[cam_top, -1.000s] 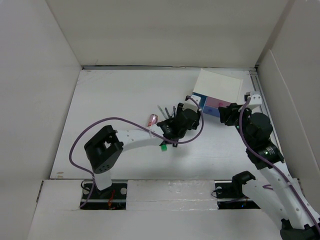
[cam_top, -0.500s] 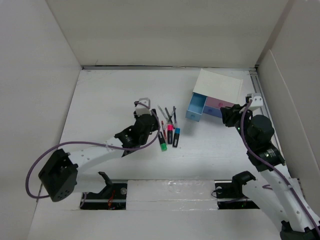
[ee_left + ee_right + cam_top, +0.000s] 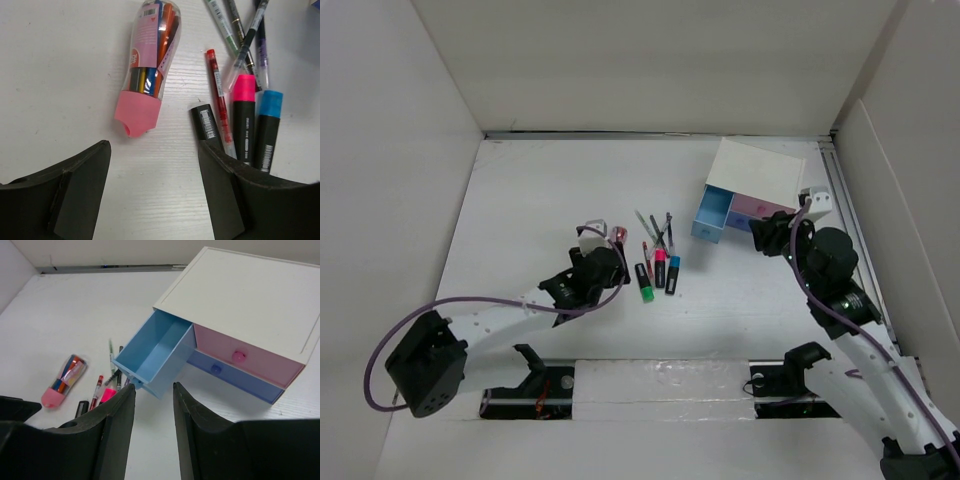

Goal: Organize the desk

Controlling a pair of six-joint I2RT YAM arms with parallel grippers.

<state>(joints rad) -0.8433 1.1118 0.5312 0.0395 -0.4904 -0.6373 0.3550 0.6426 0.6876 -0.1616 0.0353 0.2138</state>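
Note:
The white desk (image 3: 535, 195) holds a clear tube of coloured pens with a pink cap (image 3: 620, 237), which lies just ahead of my left gripper (image 3: 608, 258). The left gripper is open and empty; in the left wrist view (image 3: 155, 185) the tube (image 3: 147, 65) lies beyond the fingertips. Several loose pens and highlighters (image 3: 656, 262) lie to the tube's right, also seen by the left wrist (image 3: 245, 115). My right gripper (image 3: 767, 232) is open and empty, just before the pulled-out light blue drawer (image 3: 150, 352); in the right wrist view the gripper (image 3: 152, 390) is low and centred.
A small white drawer box (image 3: 760, 172) stands at the back right, with a shut pink drawer (image 3: 247, 357) and a shut blue drawer (image 3: 232, 376). White panels border the desk on the left, back and right. The pens fan out towards the open drawer (image 3: 711, 215).
My left arm has swung left from over the pens and drawn back, and its gripper now sits before the tube. My right gripper has shifted slightly left towards the drawer.

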